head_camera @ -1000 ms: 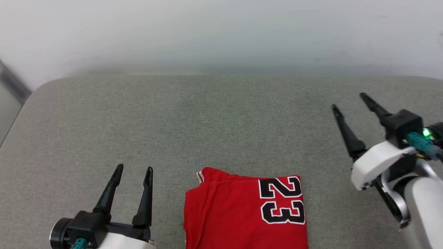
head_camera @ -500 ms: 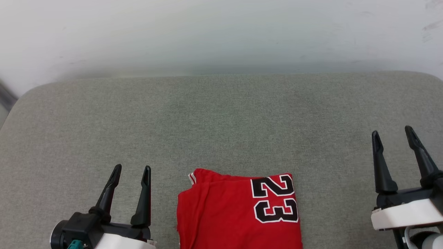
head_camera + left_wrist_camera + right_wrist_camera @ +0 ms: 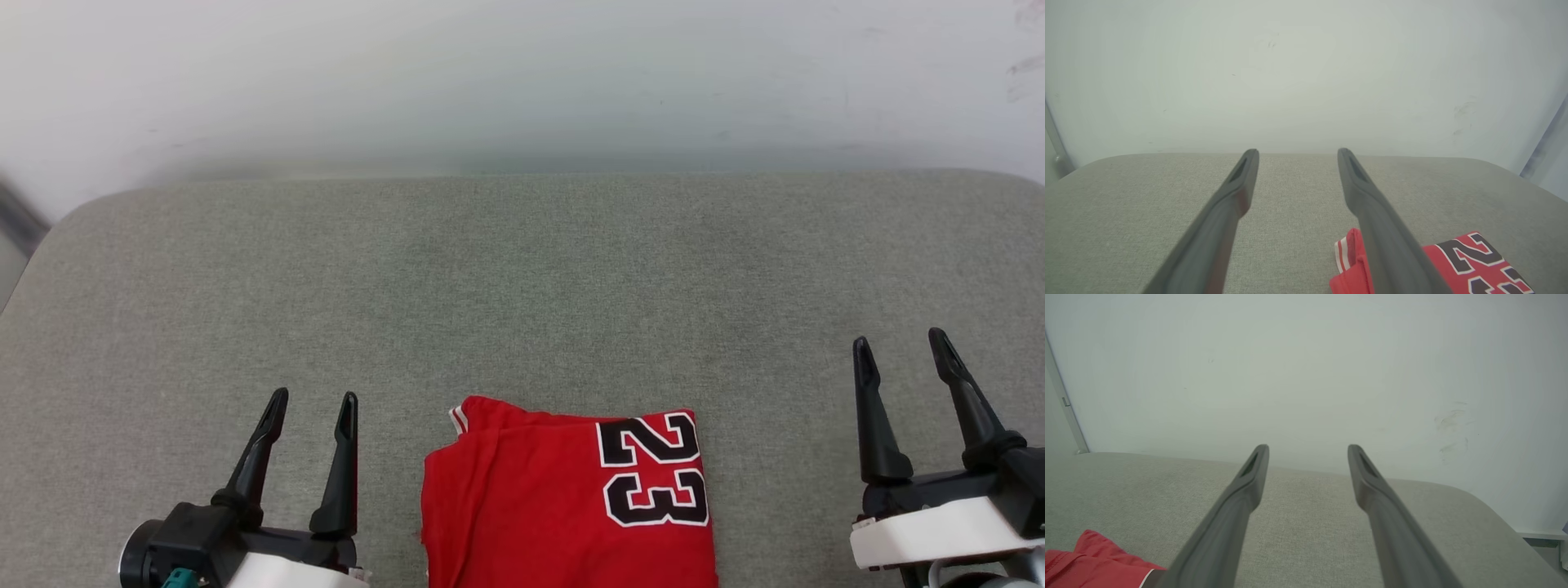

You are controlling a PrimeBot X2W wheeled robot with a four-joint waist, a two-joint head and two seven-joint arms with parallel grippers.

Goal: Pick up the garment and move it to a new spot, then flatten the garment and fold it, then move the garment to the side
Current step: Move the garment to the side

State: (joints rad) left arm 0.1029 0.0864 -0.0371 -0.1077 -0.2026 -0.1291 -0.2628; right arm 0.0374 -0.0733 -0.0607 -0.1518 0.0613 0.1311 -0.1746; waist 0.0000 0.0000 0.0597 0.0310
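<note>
Shirt [image 3: 563, 498] lies folded at bottom centre. Left claw [image 3: 315, 396] and right claw [image 3: 897, 337] flank it, both apart, empty. Moving it aside seems next: grip one edge.

The right gripper [image 3: 1308, 451] hangs spread over grey upholstery [image 3: 1306, 535]; the red garment [image 3: 1090, 563], perhaps folded, lies lower left.

The right gripper [image 3: 898, 339] has drawn back toward 5 o'clock in the head view, from a raised, reached-out spot a second ago down to the lower right of the picture. Its two fingers [image 3: 875, 425], which slanted toward 11 o'clock then, now point almost to 12 o'clock. The head camera has also turned a little, sliding the whole picture slightly toward 9 o'clock.
</note>
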